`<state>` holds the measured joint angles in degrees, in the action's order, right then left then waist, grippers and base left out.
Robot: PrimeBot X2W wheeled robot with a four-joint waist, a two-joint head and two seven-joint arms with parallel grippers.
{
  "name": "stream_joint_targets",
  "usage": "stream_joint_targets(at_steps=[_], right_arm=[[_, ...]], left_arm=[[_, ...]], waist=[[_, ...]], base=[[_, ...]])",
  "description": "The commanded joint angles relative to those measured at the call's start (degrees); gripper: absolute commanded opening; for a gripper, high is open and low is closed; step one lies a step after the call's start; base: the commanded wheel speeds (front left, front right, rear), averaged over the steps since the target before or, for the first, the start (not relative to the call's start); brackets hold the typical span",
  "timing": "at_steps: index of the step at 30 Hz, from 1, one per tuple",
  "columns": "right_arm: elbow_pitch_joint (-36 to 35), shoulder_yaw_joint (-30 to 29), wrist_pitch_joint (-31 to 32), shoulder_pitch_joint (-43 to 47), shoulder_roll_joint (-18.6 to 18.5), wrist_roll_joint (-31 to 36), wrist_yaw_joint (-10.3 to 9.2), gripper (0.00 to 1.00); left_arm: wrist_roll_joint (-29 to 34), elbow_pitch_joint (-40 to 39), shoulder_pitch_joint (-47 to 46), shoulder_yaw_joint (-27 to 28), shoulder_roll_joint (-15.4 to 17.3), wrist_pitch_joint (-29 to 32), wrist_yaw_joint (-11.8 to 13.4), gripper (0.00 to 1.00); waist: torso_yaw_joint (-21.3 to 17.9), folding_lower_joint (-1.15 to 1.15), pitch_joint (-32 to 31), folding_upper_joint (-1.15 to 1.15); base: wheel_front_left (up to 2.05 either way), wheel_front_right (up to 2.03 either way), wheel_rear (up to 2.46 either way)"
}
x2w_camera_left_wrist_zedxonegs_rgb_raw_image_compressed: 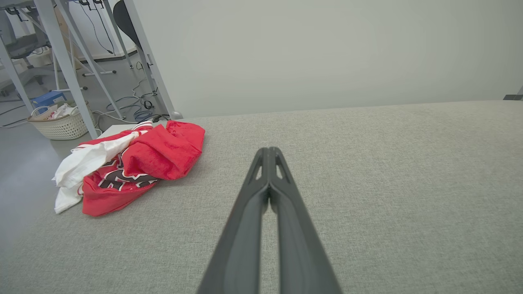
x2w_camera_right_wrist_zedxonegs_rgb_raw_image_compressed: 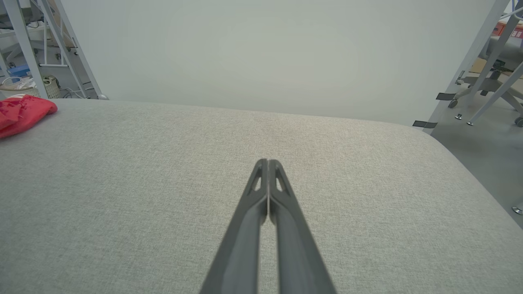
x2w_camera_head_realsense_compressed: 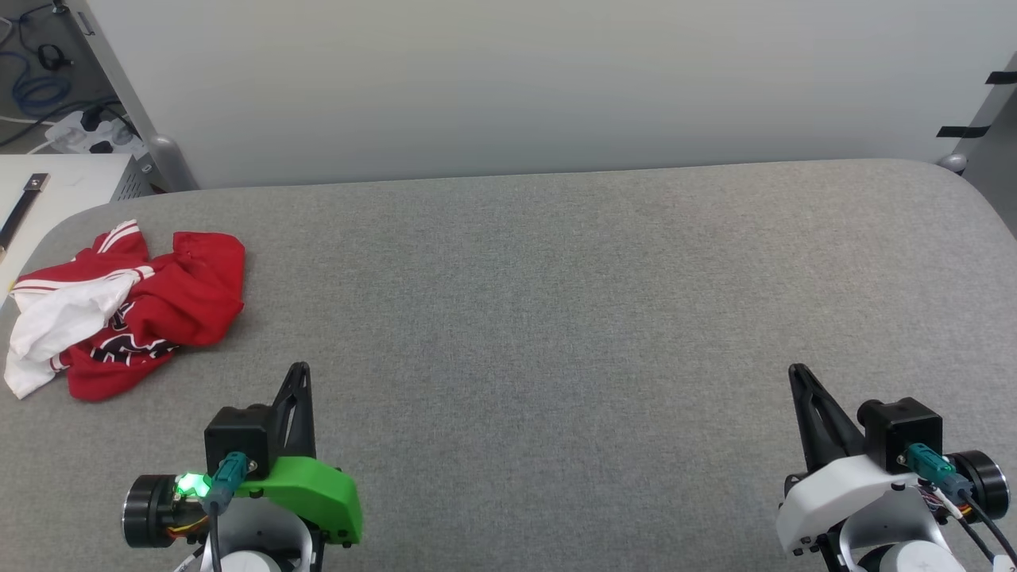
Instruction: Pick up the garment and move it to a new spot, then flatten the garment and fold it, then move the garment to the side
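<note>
The garment [x2w_camera_head_realsense_compressed: 127, 306] lies crumpled near the table's left edge, red with a white sleeve bunched on its left and part of a black print showing. The left wrist view has the garment [x2w_camera_left_wrist_zedxonegs_rgb_raw_image_compressed: 135, 165] ahead and to the left; a red corner of the garment [x2w_camera_right_wrist_zedxonegs_rgb_raw_image_compressed: 22, 114] sits at the left edge of the right wrist view. My left gripper [x2w_camera_head_realsense_compressed: 299, 370] is at the lower left, shut and empty, a short way right of and nearer than the garment. My right gripper [x2w_camera_head_realsense_compressed: 796, 371] rests at the lower right, shut with nothing in it. Their fingers [x2w_camera_left_wrist_zedxonegs_rgb_raw_image_compressed: 269, 153] [x2w_camera_right_wrist_zedxonegs_rgb_raw_image_compressed: 267, 163] are pressed together.
The grey fabric table [x2w_camera_head_realsense_compressed: 556, 302] spreads wide between the grippers and the pale wall behind. A white cabinet [x2w_camera_head_realsense_compressed: 63, 187] stands beyond the left corner. A woven basket [x2w_camera_left_wrist_zedxonegs_rgb_raw_image_compressed: 61, 122] and metal frame legs [x2w_camera_left_wrist_zedxonegs_rgb_raw_image_compressed: 65, 61] stand on the floor left; chair legs [x2w_camera_right_wrist_zedxonegs_rgb_raw_image_compressed: 490, 94] stand right.
</note>
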<state>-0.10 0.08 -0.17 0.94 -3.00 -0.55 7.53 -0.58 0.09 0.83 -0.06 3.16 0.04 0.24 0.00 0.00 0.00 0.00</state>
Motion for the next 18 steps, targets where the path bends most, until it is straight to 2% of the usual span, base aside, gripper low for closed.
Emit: stream_joint_targets(at_steps=[1, 18], right_arm=[[0.1, -0.1, 0.2, -0.9, 0.1, 0.6, -0.04, 0.00], [0.1, -0.1, 0.2, -0.9, 0.1, 0.6, -0.04, 0.00]], left_arm=[[0.6, -0.1, -0.8, 0.1, -0.3, 0.0, -0.2, 0.00], [0.6, -0.1, -0.8, 0.1, -0.3, 0.0, -0.2, 0.00]], waist=[[0.0, 0.00, 0.0, 0.00], [0.0, 0.00, 0.0, 0.00]], base=[[0.00, 0.00, 0.00], [0.00, 0.00, 0.00]])
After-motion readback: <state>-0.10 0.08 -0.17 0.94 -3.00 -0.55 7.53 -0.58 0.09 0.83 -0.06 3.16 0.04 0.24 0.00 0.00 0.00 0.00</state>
